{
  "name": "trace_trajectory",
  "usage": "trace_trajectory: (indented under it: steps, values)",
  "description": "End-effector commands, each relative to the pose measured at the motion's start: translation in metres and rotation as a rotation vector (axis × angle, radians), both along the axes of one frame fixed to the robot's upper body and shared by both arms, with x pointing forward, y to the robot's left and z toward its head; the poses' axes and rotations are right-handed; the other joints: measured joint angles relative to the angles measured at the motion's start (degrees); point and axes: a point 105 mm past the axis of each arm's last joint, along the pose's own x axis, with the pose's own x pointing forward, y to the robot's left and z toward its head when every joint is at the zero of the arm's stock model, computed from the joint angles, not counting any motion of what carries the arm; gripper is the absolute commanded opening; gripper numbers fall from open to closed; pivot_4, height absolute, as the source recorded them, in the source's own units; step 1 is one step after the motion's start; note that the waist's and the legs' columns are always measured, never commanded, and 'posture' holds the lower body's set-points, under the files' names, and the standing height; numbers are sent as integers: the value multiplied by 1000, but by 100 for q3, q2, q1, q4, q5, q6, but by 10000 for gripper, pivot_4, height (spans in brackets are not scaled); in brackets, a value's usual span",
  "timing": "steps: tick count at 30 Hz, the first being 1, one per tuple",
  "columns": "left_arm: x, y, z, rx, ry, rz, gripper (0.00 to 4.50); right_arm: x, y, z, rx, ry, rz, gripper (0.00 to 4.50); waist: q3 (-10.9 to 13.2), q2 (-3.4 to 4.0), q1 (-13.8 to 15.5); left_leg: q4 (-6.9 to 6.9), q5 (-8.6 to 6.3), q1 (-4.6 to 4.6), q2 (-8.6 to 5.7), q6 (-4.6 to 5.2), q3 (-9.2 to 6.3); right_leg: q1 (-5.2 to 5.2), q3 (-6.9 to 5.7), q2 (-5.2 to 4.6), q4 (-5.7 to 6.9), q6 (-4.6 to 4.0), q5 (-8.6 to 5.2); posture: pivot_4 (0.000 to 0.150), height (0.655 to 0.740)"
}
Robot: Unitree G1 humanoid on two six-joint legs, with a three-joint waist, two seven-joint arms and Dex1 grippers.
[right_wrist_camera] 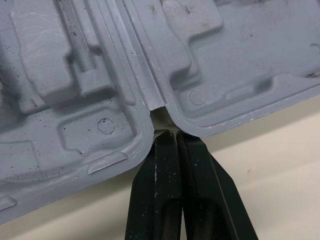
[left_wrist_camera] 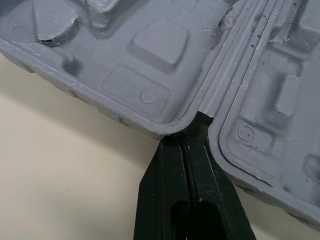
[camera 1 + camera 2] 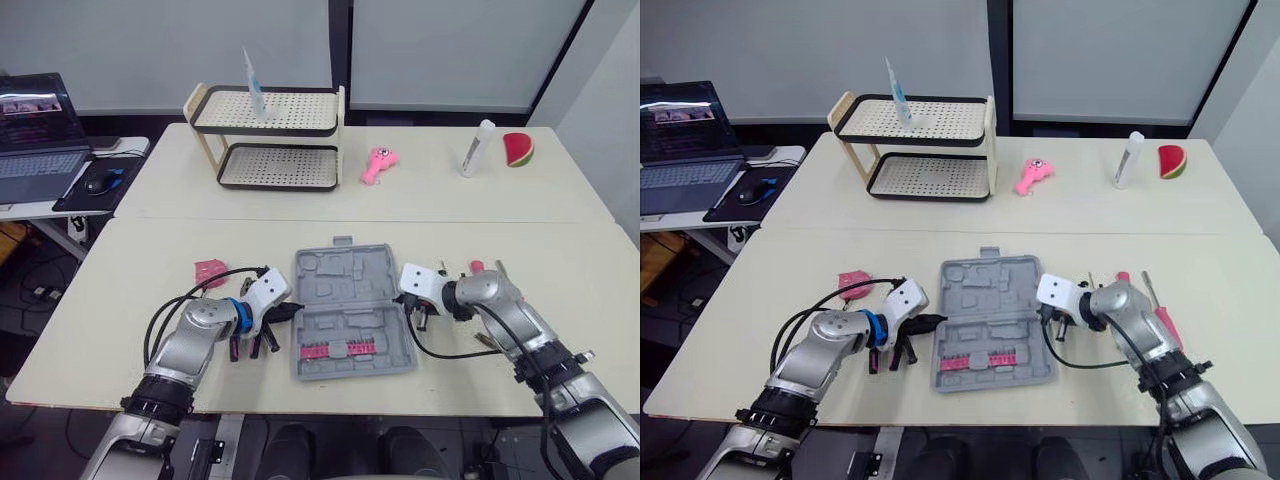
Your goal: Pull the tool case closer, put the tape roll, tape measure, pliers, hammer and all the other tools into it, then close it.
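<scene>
Two pale tables butted together before a grey wall and window panels. Dead centre of the near table (image 3: 130, 300), the grey tool case (image 3: 340, 272): lies open and flat, holds a strip of pink bits (image 3: 338, 349) in its 6 o'clock half. At the case's 9 o'clock, the left gripper (image 2: 187, 142): fingers pressed together, grips nothing, tips in the hinge notch. At 3 o'clock, the right gripper (image 1: 175, 134): likewise closed and empty, tips at the opposite notch. Beneath the left gripper, dark-handled pliers (image 3: 255, 346), partly covered. At 10 o'clock, a small pink item (image 3: 211, 271), too small to name. Beyond the right arm at 3 o'clock, a pink-handled tool (image 3: 1164, 325); others beside it half hidden by the arm. On the far table (image 3: 430, 195), at 12 o'clock a two-tier rack (image 3: 300, 110) with a tube (image 3: 254, 88) upright on top; toward 1 o'clock a pink toy (image 3: 379, 163), white bottle (image 3: 477, 148), watermelon slice (image 3: 518, 149). Far off at 10 o'clock, a laptop (image 3: 38, 140), cut by the frame edge
</scene>
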Motion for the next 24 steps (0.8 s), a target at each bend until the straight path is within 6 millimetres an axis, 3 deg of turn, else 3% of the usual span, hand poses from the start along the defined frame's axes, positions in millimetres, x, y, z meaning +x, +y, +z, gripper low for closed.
trace_trajectory:
  steps: [1, 24]
  values:
    - [-13, -26, 6, -44, 6, -115, 0, -15, 17, 15, 69, -2, 58, 94, 0, 0, -2, 0, -1, 0, 0, 2, -1, 0, -1, 0, 0, 0, 0, 1500, 7290]
    - [-54, -41, -12, -13, 142, -269, 0, -67, -4, -2, 15, 155, 45, 94, -1, -1, 19, -2, -14, 7, -2, 24, -14, 25, -4, 1, -14, 1, 0, 1500, 7290]
